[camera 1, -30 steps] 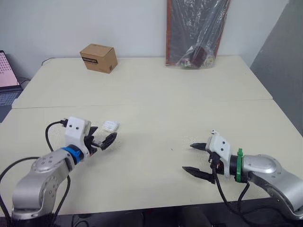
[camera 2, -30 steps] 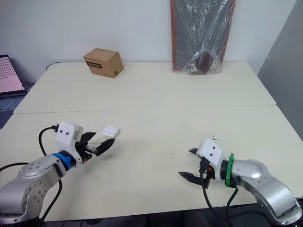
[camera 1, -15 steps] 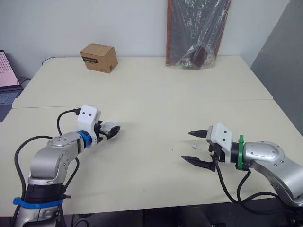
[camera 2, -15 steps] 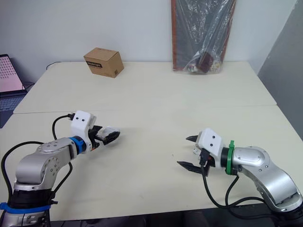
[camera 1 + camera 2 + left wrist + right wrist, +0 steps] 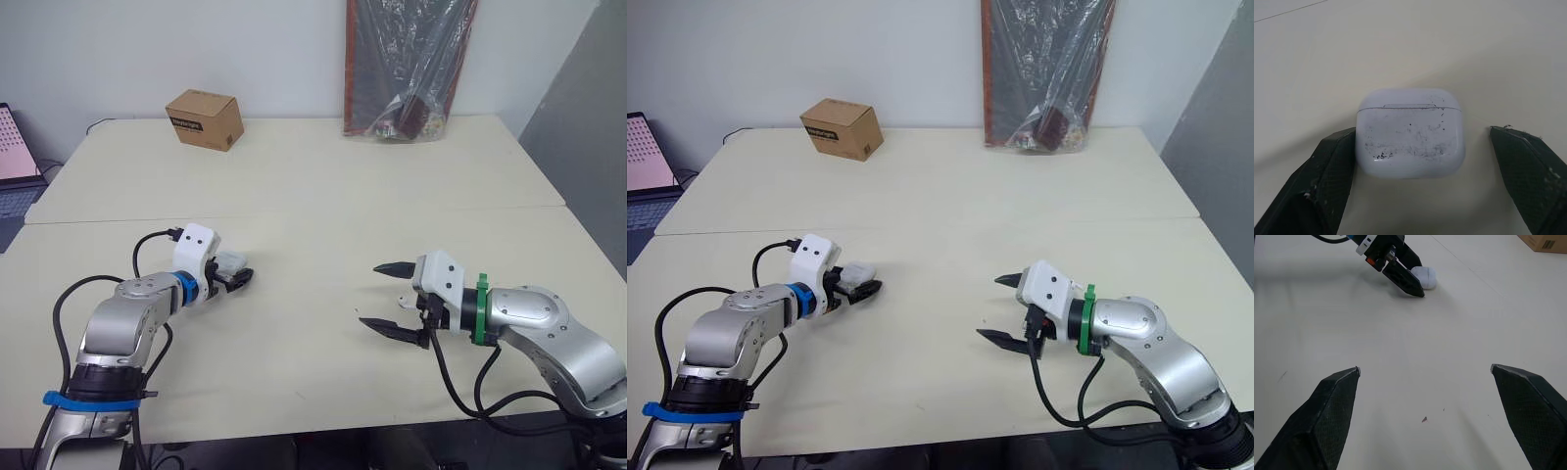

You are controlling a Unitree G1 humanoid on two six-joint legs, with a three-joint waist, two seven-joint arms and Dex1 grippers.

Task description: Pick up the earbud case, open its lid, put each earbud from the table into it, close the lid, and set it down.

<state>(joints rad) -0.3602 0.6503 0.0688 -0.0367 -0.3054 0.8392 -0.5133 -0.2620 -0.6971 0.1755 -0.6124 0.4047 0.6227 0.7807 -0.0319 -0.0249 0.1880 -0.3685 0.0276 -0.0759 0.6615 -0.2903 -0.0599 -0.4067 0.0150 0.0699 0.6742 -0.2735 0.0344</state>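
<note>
The white earbud case [image 5: 1410, 132] lies shut on the table at the left [image 5: 229, 261]. My left gripper [image 5: 236, 272] is open around it. One finger [image 5: 1327, 171] touches the case's side; the other finger [image 5: 1528, 166] stands a little apart. My right gripper [image 5: 369, 294] is open low over the table at the right, nothing between its fingertips. A small white piece, perhaps an earbud [image 5: 403, 302], lies by the base of its fingers, mostly hidden. The right wrist view looks across at the left gripper [image 5: 1403, 279] and the case [image 5: 1425, 277].
A cardboard box [image 5: 204, 119] stands at the far left of the table. A dark board in a plastic bag [image 5: 407, 69] leans on the wall at the back. A laptop [image 5: 12, 162] sits off the left edge. A seam [image 5: 392, 211] crosses the tabletop.
My left gripper has reached forward to the case and now straddles it. My right gripper has slid to the left, over the spot where a small white earbud lay.
</note>
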